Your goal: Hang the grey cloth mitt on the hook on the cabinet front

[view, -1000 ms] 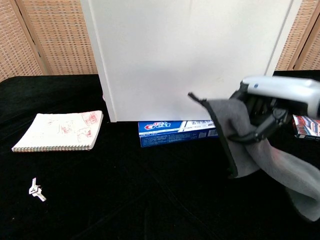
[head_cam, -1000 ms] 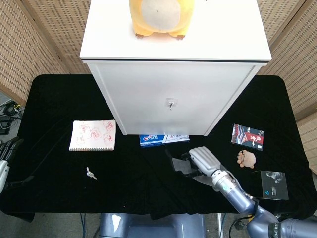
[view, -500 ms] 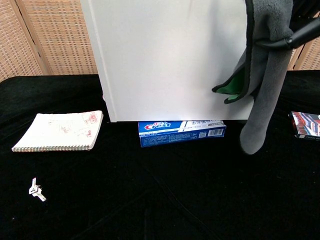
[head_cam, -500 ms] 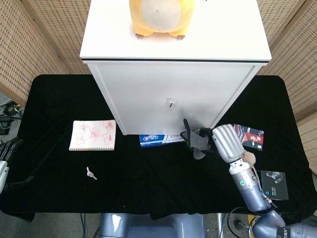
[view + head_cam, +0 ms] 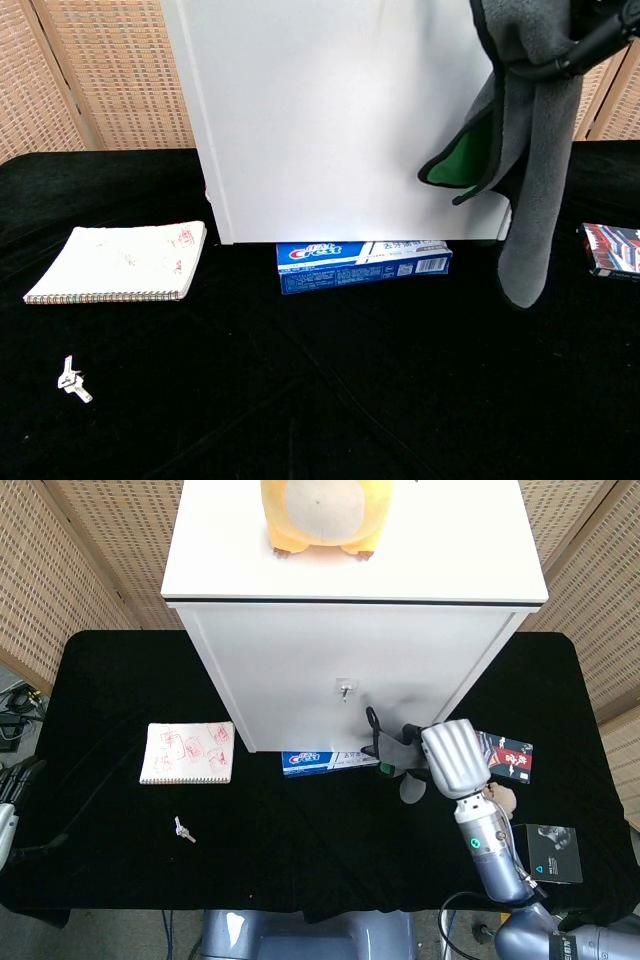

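The grey cloth mitt (image 5: pixel 396 756) hangs from my right hand (image 5: pixel 455 761), which grips its upper part just in front of the white cabinet (image 5: pixel 350 670), low and right of centre. The small metal hook (image 5: pixel 344 690) sits on the cabinet front, up and to the left of the mitt's dark loop (image 5: pixel 372 725). In the chest view the mitt (image 5: pixel 530 150) dangles long, its green lining (image 5: pixel 455 166) showing, with dark fingers (image 5: pixel 600 40) over its top. My left hand (image 5: pixel 18 778) rests at the table's far left edge, fingers apart and holding nothing.
A blue toothpaste box (image 5: pixel 330 761) lies against the cabinet's base, below the mitt. A sketched notebook (image 5: pixel 187 752) and a small metal clip (image 5: pixel 183 829) lie to the left. A red-black packet (image 5: pixel 499 755), a beige figure (image 5: pixel 497 800) and a black box (image 5: pixel 548 853) lie right. A yellow plush (image 5: pixel 320 515) tops the cabinet.
My right hand lifted the mitt off the table's front and carried it up and back to the cabinet front; in the last half second it edged slightly left. The left hand stayed still.
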{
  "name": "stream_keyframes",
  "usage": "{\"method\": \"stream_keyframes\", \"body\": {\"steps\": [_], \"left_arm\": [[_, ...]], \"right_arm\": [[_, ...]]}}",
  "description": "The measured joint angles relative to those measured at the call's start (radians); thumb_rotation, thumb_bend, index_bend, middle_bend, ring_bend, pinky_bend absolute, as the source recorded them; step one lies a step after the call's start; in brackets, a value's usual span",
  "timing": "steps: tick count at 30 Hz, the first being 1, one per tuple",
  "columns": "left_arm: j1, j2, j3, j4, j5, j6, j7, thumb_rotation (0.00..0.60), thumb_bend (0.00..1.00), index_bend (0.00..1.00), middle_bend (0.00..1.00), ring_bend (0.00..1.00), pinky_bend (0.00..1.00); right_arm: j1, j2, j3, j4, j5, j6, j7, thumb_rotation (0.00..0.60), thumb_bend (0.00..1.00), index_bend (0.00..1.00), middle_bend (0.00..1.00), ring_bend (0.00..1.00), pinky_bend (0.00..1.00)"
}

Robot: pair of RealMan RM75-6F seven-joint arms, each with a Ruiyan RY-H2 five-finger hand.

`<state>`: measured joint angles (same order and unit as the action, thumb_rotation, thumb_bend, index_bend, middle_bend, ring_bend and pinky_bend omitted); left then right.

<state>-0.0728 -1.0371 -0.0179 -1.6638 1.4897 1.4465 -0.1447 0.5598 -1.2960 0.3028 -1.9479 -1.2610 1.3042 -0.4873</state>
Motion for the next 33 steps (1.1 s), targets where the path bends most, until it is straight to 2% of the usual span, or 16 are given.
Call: {"method": "stream_keyframes", "body": {"steps": [11, 14, 33], "left_arm": [[-0.002, 0.002, -0.002, 0.005, -0.005, -0.005, -0.01, 0.6, 0.0, 0.0, 0.0, 0.0, 0.0], [-0.003, 0.002, -0.002, 0.005, -0.005, -0.006, -0.009, 0.6, 0.0, 0.0, 0.0, 0.0, 0.0], [-0.003, 0.002, -0.001, 0.006, -0.006, -0.008, -0.011, 0.6, 0.0, 0.0, 0.0, 0.0, 0.0]], "right_arm": [[0.061, -0.066, 0.033, -0.045, 0.127, 0.056, -0.285, 0.6, 0.66, 0.86, 1.0, 1.0, 1.0], [0.075, -0.083, 0.041, -0.057, 0.156, 0.083, -0.325, 0.6, 0.66, 0.86, 1.0, 1.0, 1.0], [0.104, -0.102, 0.026, -0.072, 0.161, 0.117, -0.377, 0.6, 0.66, 0.87, 1.0, 1.0, 1.0]]}}
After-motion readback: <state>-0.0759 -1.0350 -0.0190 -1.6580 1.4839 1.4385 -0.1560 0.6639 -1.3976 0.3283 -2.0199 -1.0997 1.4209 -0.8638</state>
